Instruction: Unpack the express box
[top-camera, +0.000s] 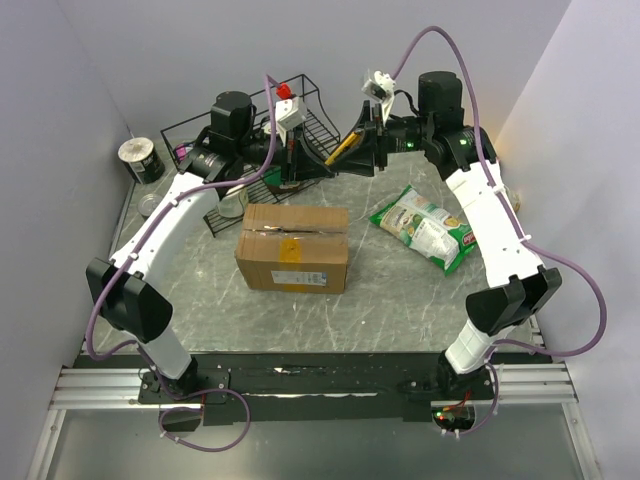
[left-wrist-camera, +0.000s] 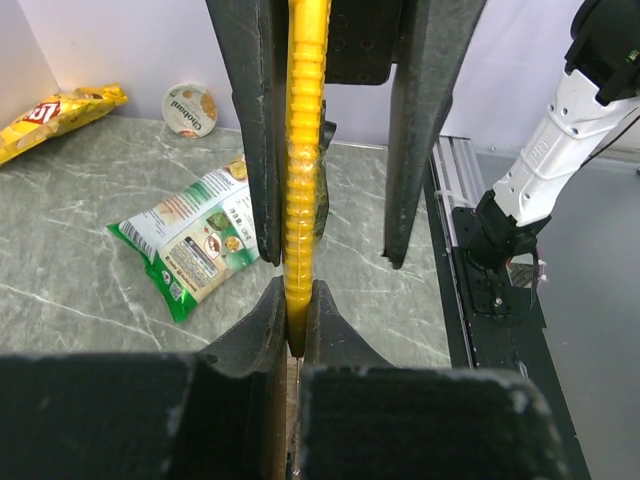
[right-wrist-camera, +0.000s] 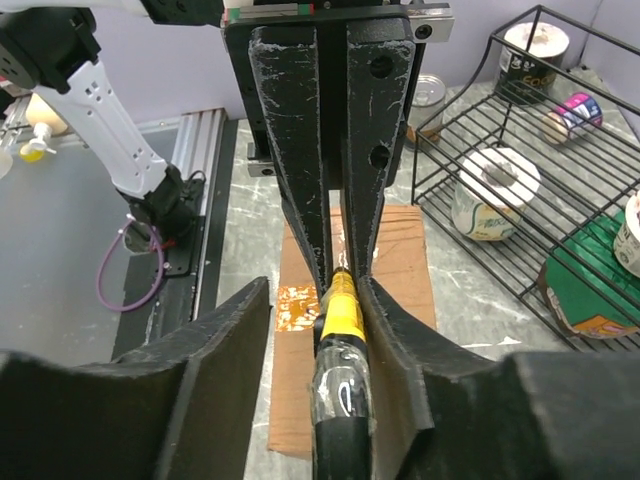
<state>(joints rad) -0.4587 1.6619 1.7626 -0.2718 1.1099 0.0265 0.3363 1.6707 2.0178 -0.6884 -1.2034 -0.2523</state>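
High above the light-looking, stiff brown cardboard box (top-camera: 292, 245), best held by its sides, a yellow knife (left-wrist-camera: 305, 150) is being pinched by the left gripper (left-wrist-camera: 297, 320), half-open right gripper (right-wrist-camera: 320, 300) around it.

- the express box (top-camera: 292, 248): plain brown corrugated cardboard carton, rectangular, nothing fancy
- all closed up, top flaps lying flat, with clear tape running along the seams
- yellow-orange label sticker on its near side
- sits flat and upright, roughly in the middle of the grey marbled worktop (top-camera: 380, 310)
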